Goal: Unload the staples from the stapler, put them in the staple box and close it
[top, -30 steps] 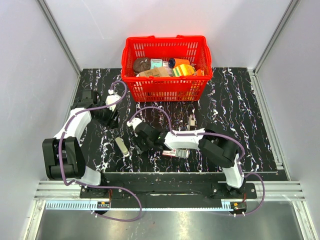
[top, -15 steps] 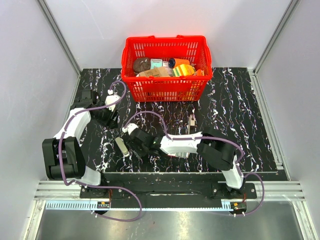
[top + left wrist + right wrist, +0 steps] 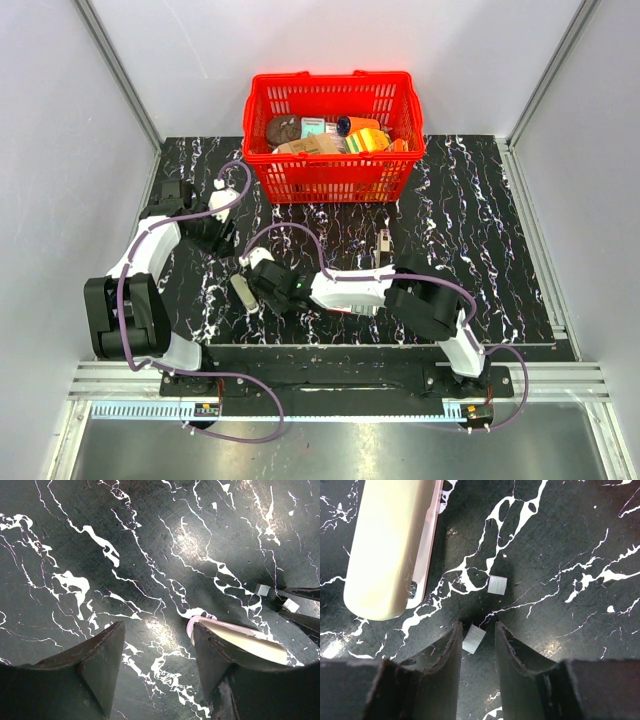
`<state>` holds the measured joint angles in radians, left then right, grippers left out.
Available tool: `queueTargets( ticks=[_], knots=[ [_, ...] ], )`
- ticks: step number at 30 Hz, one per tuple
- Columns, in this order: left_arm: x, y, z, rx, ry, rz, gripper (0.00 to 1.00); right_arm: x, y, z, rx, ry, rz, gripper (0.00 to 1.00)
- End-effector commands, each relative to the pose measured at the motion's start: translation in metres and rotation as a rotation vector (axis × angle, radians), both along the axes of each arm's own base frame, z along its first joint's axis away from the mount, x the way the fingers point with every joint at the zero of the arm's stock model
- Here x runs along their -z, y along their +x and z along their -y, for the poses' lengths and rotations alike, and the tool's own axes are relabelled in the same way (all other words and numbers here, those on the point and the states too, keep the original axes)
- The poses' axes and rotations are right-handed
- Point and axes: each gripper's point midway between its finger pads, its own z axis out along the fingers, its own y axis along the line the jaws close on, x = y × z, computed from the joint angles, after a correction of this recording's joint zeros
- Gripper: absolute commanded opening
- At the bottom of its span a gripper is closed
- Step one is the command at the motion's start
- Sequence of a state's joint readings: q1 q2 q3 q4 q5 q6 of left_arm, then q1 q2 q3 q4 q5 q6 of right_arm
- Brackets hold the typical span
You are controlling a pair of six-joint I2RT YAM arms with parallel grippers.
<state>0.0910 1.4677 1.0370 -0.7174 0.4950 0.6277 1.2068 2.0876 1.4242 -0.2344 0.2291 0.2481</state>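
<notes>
The cream-white stapler (image 3: 243,293) lies flat on the black marble mat, left of centre. In the right wrist view it (image 3: 390,550) is at the upper left. Two small grey staple blocks lie beside it: one (image 3: 497,585) ahead of my right gripper (image 3: 477,626), the other (image 3: 473,639) between its narrowly open fingers, against the left one and clear of the right one. My left gripper (image 3: 157,627) is open and empty above the mat; the stapler's end (image 3: 240,640) shows behind its right finger (image 3: 215,660). Both staple blocks (image 3: 262,589) show there too.
A red basket (image 3: 330,170) full of goods stands at the back centre. A small dark and silver object (image 3: 384,240) lies on the mat right of centre. The right arm (image 3: 345,290) stretches leftward across the front of the mat.
My right gripper has moved left along the mat, up beside the stapler. The left arm has not moved.
</notes>
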Motion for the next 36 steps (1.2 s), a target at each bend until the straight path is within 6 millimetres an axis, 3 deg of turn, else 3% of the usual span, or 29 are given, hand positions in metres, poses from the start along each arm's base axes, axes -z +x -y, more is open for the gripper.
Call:
queueTargets(
  ticks=[1,12,20,23,26,32,36],
  knots=[
    [-0.016,0.005,0.004,0.025,-0.026,0.055,0.62,-0.007,0.004,-0.003,0.031,-0.012,0.038,0.36],
    [-0.016,0.003,0.004,0.022,-0.03,0.053,0.62,-0.015,0.008,0.002,0.067,0.001,0.058,0.16],
    [-0.025,-0.006,0.008,0.031,-0.045,0.068,0.62,-0.048,0.013,0.017,0.159,0.054,0.094,0.11],
    [-0.031,-0.009,0.01,0.032,-0.052,0.076,0.62,-0.062,0.014,0.037,0.253,0.068,0.113,0.1],
    [-0.036,-0.014,0.012,0.034,-0.065,0.078,0.62,-0.068,0.016,0.072,0.384,0.053,0.133,0.1],
    [-0.039,-0.022,0.017,0.045,-0.083,0.086,0.62,-0.05,0.006,0.148,0.659,0.014,0.117,0.08],
    [-0.034,-0.025,0.017,0.051,-0.084,0.073,0.62,-0.043,-0.002,0.178,0.772,0.018,0.098,0.08]
  ],
)
